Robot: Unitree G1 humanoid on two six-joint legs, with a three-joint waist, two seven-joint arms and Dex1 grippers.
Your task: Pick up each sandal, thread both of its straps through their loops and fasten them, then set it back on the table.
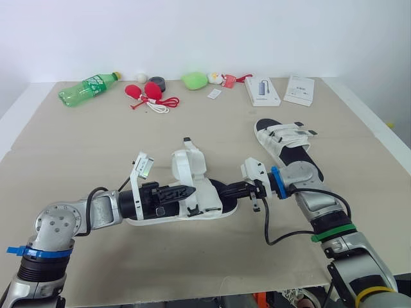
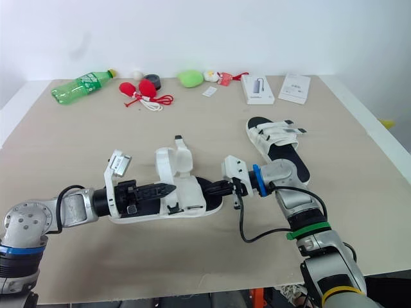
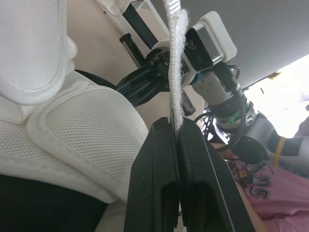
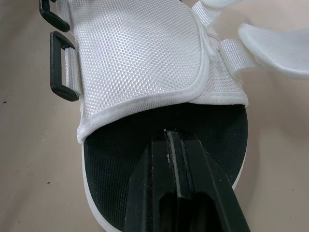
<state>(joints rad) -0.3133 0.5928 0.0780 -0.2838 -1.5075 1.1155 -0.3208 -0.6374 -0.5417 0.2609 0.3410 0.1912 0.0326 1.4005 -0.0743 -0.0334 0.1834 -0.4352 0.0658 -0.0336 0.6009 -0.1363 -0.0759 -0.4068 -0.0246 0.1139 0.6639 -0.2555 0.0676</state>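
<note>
Tan table (image 1: 77,160): left end effector (image 1: 191,190) clamps strap (image 3: 176,58) of partly covered sandal (image 1: 207,194); right end effector (image 4: 169,137) closed.

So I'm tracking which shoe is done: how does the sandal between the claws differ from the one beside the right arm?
The near sandal has straps standing up loose; the far sandal has them lying flat across it. The near sandal lies crosswise, the left claw pinching one strap; the far sandal points away, no claw on it. Both are white with black footbeds.
</note>
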